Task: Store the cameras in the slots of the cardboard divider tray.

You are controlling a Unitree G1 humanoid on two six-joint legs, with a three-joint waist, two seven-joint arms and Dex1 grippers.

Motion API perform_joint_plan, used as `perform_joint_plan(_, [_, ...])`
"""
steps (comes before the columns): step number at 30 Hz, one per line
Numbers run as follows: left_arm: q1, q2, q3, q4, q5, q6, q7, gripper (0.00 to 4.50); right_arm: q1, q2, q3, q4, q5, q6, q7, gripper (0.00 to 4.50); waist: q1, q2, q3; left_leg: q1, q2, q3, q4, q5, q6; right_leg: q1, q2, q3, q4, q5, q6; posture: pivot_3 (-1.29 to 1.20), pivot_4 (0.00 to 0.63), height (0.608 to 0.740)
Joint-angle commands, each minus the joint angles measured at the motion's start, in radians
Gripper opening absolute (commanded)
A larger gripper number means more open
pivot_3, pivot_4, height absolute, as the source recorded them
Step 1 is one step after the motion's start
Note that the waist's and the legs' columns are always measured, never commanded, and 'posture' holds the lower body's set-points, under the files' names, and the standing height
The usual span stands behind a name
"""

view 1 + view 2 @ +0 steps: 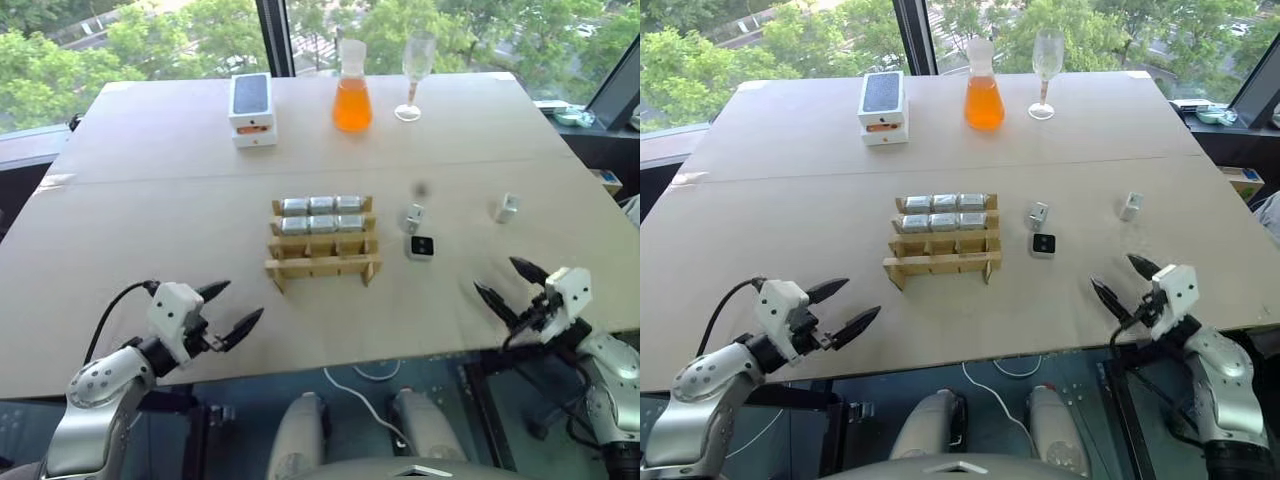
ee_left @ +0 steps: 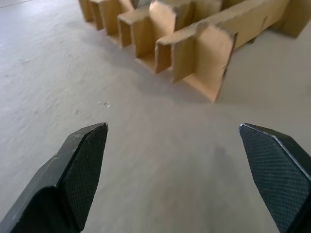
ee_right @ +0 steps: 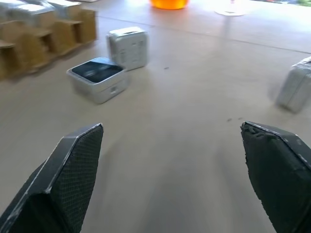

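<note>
the cardboard divider tray (image 1: 322,250) is a tan lattice of crossed strips, lying flat on the tabletop ahead of the left tool (image 1: 228,310), toward the right tool (image 1: 512,285). six silver-grey cameras (image 1: 321,213) fill its two far rows; the near rows stand vacant. three cameras lie loose ahead of the right tool: one flat, black face up (image 1: 421,247); one on edge (image 1: 413,216) just beyond it; one tilted (image 1: 505,207), well apart.

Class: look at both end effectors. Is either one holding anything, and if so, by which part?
Nothing is held. The left end effector and right end effector are both open over the table.
</note>
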Motion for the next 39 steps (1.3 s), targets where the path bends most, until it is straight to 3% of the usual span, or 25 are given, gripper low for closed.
perform_joint_plan(1, [-0.051,0.081,0.06,-0.125,-0.164,0.036,-0.125,4.46,-0.113,0.084,-0.036,-0.004,-0.058,0.104,-0.273,4.5,0.0,0.0,0.0,-0.001,0.002,0.0,0.0,0.0,0.0,-0.001,0.0,-0.001,0.0,0.0,0.0,0.0,0.15,0.74])
perform_joint_plan(13, [-0.256,0.293,0.106,-0.171,-0.367,0.21,-0.294,4.46,-0.376,0.186,0.009,0.218,-0.249,0.158,-0.594,4.5,-0.005,0.002,0.001,-0.002,-0.002,0.003,-0.001,0.0,0.0,-0.003,0.001,0.0,-0.001,0.0,0.0,0.0,0.15,0.74])
perform_joint_plan(24, [-0.269,0.264,0.094,-0.121,-0.314,0.169,-0.354,4.46,-0.523,0.195,-0.011,0.465,-0.285,0.006,-0.668,4.5,-0.006,0.003,0.001,-0.002,-0.002,0.004,-0.002,0.0,0.0,-0.003,0.001,0.001,0.0,0.001,0.0,0.0,0.15,0.74])
perform_joint_plan(27, [-0.271,0.257,0.093,-0.103,-0.297,0.152,-0.365,4.5,-0.547,0.193,-0.013,0.507,-0.292,-0.037,-0.685,3.62,-0.006,0.003,0.001,-0.002,-0.002,0.004,-0.002,0.0,0.0,-0.003,0.001,0.001,0.0,0.001,0.0,0.0,0.15,0.74])
perform_joint_plan(33, [-0.257,0.248,0.099,-0.08,-0.278,0.128,-0.388,4.5,-0.555,0.188,-0.002,0.534,-0.303,-0.094,-0.684,0.84,-0.006,0.003,0.001,-0.002,-0.002,0.004,-0.002,0.0,0.0,-0.003,0.001,0.001,0.0,0.001,0.0,0.0,0.15,0.74])
perform_joint_plan(39, [-0.221,0.238,0.116,-0.064,-0.265,0.11,-0.393,4.5,-0.543,0.17,0.045,0.491,-0.31,-0.172,-0.581,0.73,-0.009,0.003,0.002,-0.001,-0.002,0.004,-0.002,0.0,0.0,-0.003,0.001,0.001,0.0,0.001,0.0,0.0,0.15,0.74])
